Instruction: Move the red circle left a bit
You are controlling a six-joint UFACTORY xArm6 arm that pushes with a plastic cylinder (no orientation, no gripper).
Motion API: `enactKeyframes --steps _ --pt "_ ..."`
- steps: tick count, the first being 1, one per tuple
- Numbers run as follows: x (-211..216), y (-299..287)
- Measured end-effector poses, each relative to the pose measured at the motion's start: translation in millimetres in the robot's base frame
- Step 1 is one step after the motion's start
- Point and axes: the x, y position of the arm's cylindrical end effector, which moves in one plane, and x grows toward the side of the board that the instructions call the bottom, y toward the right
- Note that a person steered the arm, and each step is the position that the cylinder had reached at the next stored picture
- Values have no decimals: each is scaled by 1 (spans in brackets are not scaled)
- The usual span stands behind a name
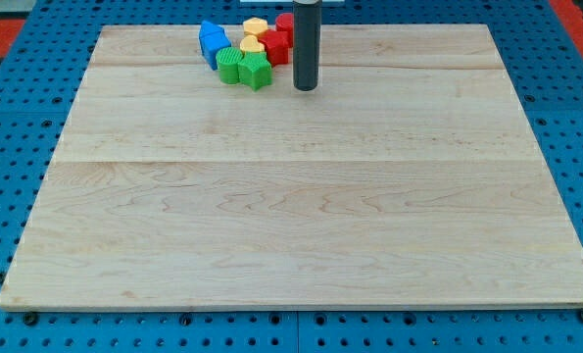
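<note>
The red circle [284, 23] sits at the view's top, at the right end of a tight cluster of blocks, and the rod partly hides it. A second red block [275, 47] lies just below it; its shape is unclear. My tip [305, 88] rests on the board just right of and below both red blocks, and right of the green block [257, 71]. I cannot tell whether the rod touches the red circle.
The cluster also holds two yellow blocks [255, 26] [253, 46], two blue blocks [213, 41] at its left, and a round green block [230, 65]. The wooden board [301, 216] lies on a blue pegboard [7, 147].
</note>
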Motion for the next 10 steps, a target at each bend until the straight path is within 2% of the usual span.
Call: enactKeyframes --steps 3,4,5,6,8,10 --pt "0 0" --pt "-15 12" --pt "-58 51" --pt "-121 61" --pt "-121 59" --pt "-122 24"
